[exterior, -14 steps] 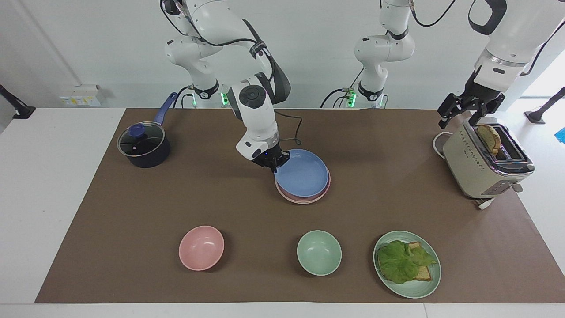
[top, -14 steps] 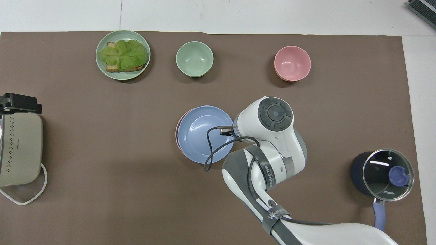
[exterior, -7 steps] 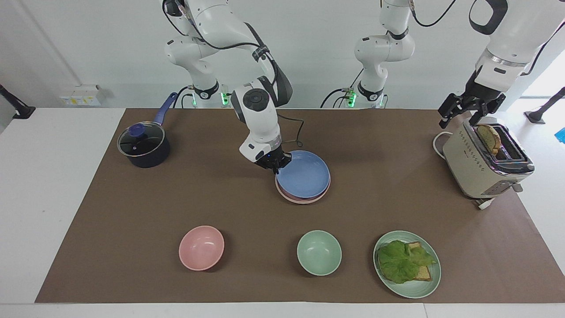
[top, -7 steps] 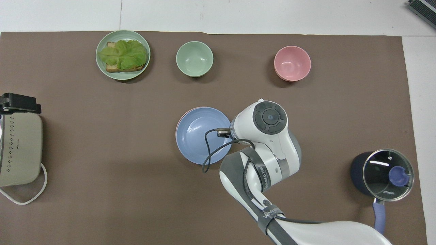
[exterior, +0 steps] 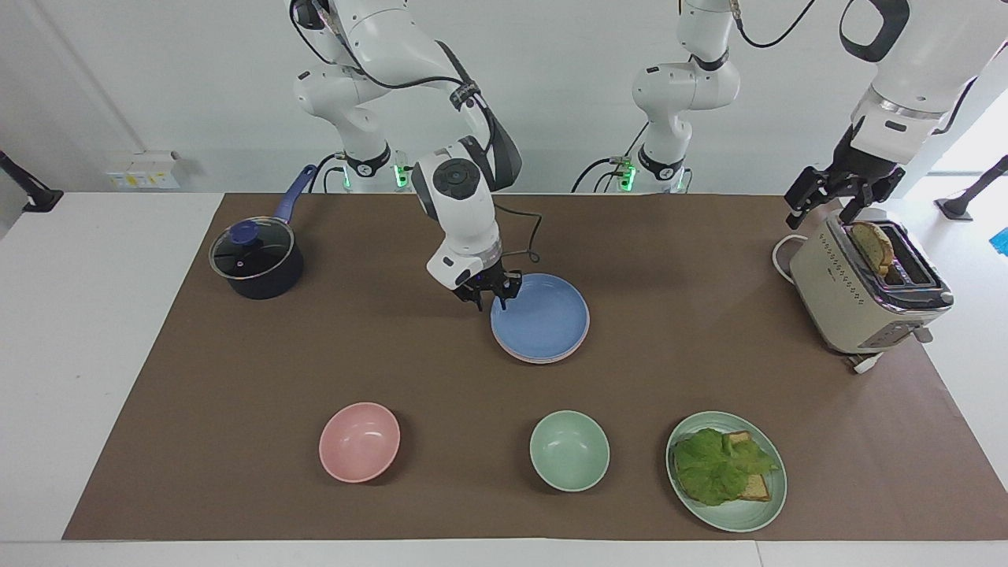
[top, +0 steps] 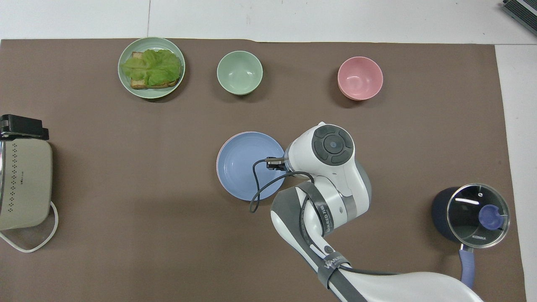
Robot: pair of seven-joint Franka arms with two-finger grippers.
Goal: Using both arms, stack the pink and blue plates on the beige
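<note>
While the blue plate (exterior: pixel 540 317) lay flat on the pink plate (exterior: pixel 543 357) mid-table, the right gripper (exterior: pixel 490 295) hung at its rim nearest the right arm's end, fingers parted, gripping nothing. The left gripper (exterior: pixel 828 195) waited open over the toaster (exterior: pixel 866 295) at the table's edge.

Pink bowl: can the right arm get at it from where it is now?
Probably yes. The right gripper hangs open at the blue plate's rim, and bare mat lies between it and the pink bowl; nothing stands in the way.
</note>
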